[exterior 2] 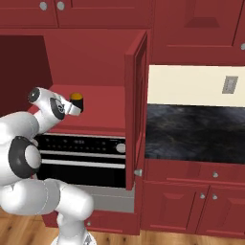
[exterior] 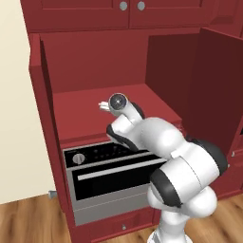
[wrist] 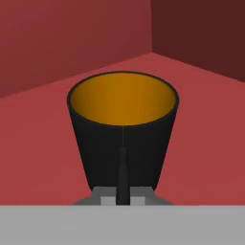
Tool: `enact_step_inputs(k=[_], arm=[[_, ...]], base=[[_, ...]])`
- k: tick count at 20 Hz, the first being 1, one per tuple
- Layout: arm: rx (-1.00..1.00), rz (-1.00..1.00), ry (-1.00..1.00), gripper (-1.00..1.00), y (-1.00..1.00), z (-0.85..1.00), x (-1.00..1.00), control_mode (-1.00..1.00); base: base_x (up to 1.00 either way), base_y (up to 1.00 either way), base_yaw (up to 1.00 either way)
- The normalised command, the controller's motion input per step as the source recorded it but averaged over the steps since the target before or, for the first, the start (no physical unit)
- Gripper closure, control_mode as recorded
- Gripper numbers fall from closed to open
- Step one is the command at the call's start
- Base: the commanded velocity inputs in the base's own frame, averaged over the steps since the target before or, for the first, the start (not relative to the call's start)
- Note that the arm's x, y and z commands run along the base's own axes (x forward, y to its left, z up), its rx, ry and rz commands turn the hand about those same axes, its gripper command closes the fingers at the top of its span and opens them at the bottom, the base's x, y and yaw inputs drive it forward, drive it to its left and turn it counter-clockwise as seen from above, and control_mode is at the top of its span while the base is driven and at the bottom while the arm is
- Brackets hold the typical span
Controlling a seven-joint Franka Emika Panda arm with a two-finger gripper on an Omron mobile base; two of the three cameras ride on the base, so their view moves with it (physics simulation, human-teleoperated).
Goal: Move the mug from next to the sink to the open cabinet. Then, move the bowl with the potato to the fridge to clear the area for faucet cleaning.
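One mug (wrist: pixel 122 136), orange inside, upright on open cabinet (exterior 2: pixel 103 117) floor; claw (exterior 2: pixel 74 109) at it, grip state unclear.

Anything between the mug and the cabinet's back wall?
No. In the hand view the mug, upright, has just bare red cabinet floor behind it up to the back wall.

A home kitchen: red cabinets (exterior 2: pixel 191 28), built-in oven (exterior: pixel 111 178), black marbled counter (exterior 2: pixel 196 134).
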Motion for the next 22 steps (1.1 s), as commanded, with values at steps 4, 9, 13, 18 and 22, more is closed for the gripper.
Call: enact_step_inputs(k=[4,9,13,18,22], arm=[[-0.06,0.01,0.06,1.00,0.03,-0.20,0.00,-1.00],[-0.10,0.02,0.02,1.00,0.00,-0.38,0.02,-1.00],[-0.07,0.00,0.00,1.00,0.00,-0.16,0.31,-1.00],[-0.01,0.00,0.00,1.00,0.00,-0.11,0.65,-1.00],[0.00,0.00,0.00,1.00,0.00,-0.27,0.69,-1.00]], base=[[0.00,0.00,0.00],[0.00,0.00,0.00],[0.00,0.00,0.00],[0.00,0.00,0.00],[0.00,0.00,0.00]])
